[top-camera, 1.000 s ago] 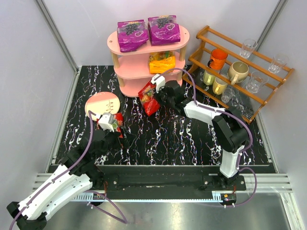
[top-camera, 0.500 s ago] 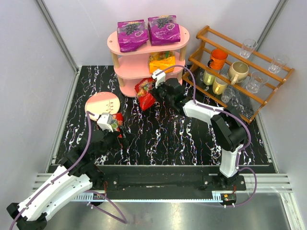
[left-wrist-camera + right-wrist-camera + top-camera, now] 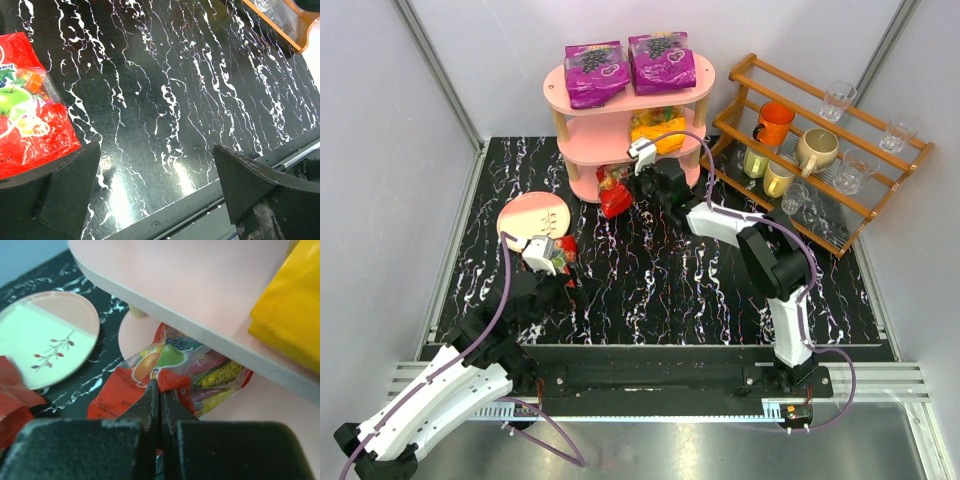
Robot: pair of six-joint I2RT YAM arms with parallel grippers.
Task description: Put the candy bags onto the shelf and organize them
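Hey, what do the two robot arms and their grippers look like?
The left arm and right arm have white shells, black joints and a purple cable looping alongside. The left gripper and right gripper each have two matte black tapered fingers.

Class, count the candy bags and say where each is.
5. Two purple bags on the shelf top; orange bag on its middle tier; one red bag in the right pincer at the bottom tier; another red bag beside the open left pincer. None seems hidden.
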